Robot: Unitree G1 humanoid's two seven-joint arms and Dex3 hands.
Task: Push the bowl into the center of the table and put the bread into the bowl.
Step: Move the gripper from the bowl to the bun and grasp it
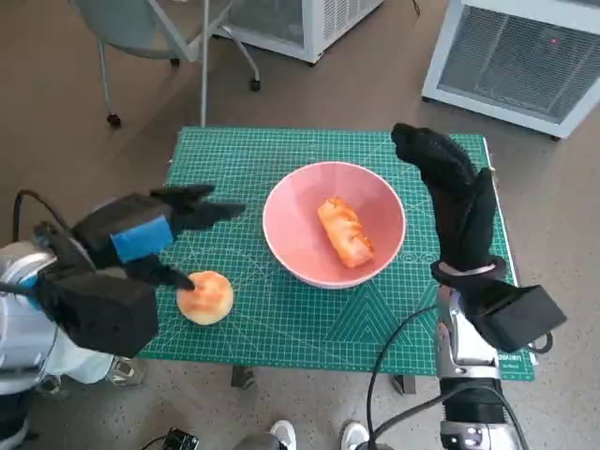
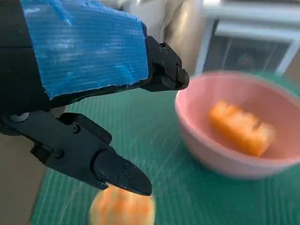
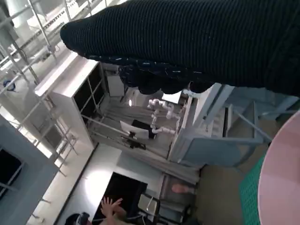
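I am hovering my left hand (image 1: 155,234), fingers spread and grasping nothing, just above the round bread (image 1: 205,297) on the counter (image 1: 281,328). The pink bowl (image 1: 291,253) is sitting mid-counter, already holding a long pastry (image 1: 345,232). I am planning to straddle the bread before closing. My right hand (image 1: 450,192) is hanging released beside the bowl.

Pink bowl (image 1: 300,258) mid-table, long bread (image 1: 345,232) inside (lying diagonally), round bun (image 1: 205,297) left of it
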